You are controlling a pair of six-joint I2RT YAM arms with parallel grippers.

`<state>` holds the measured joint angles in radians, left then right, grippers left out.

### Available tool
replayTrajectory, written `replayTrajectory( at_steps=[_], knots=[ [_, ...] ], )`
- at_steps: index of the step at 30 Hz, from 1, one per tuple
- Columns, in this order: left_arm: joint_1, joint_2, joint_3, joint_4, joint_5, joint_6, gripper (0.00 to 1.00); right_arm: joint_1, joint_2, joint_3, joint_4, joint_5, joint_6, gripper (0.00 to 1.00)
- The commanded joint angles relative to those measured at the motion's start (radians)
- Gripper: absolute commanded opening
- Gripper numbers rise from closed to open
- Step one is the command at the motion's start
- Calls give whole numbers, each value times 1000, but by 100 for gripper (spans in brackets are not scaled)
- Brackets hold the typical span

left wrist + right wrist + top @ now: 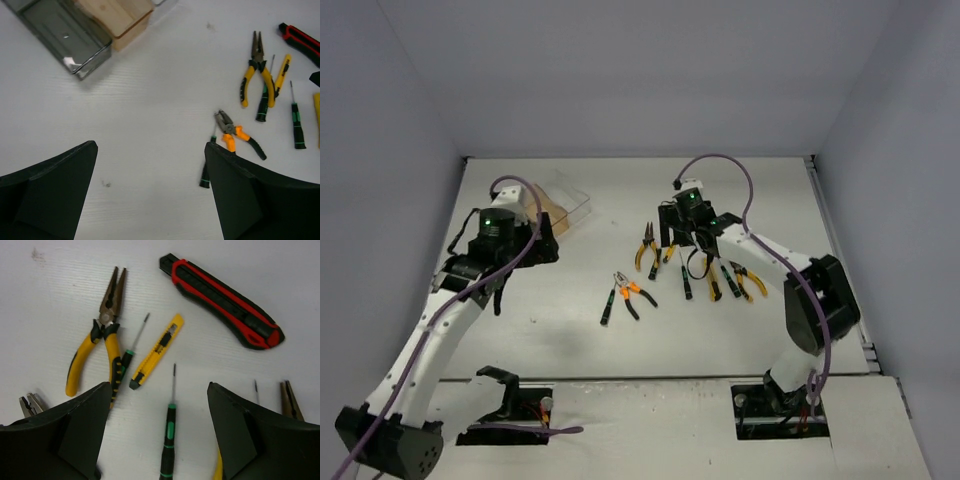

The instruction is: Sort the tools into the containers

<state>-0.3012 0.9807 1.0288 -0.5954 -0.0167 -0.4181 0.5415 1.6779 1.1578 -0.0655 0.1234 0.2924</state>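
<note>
My right gripper point(159, 390) is open and hovers low over a black-green screwdriver point(169, 435) lying between its fingers. Around it lie yellow-handled pliers point(102, 335), a yellow utility knife point(156, 352), a second screwdriver point(122, 365) and a red-black utility knife point(222, 302). My left gripper point(150, 145) is open and empty over bare table. Orange-handled pliers point(237, 135) and a screwdriver point(205, 167) lie by its right finger. The smoky grey bin point(75, 35) and the amber bin point(117, 17) sit at the far left. The clear bin point(572, 203) shows from above.
The tools lie spread across the table's middle point(685, 270), with more yellow-handled pliers point(750, 282) at the right end. Grey walls close the table at the back and both sides. The arm bases stand at the near edge.
</note>
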Motion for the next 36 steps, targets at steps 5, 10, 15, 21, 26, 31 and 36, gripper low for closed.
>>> replayTrajectory(
  at_steps=[5,10,15,21,26,31,36],
  knots=[
    [-240,448,337,34,-107,-172,87,-64,-422,-205,22,93,45,76],
    [-340,584,323,53,-147,-349,87,-74,-588,-297,13,46,76,77],
    [-405,701,289,55,-189,-548,87,-76,-653,-363,7,31,81,78],
    [-460,760,258,75,-214,-703,87,-77,-682,-412,7,14,81,79],
    [-497,806,246,75,-220,-782,87,-77,-710,-434,7,1,72,80],
    [-507,851,255,79,-205,-811,87,-79,-736,-452,7,-17,71,80],
    [-515,875,248,79,-203,-850,87,-78,-757,-466,9,-28,74,80]
  ],
)
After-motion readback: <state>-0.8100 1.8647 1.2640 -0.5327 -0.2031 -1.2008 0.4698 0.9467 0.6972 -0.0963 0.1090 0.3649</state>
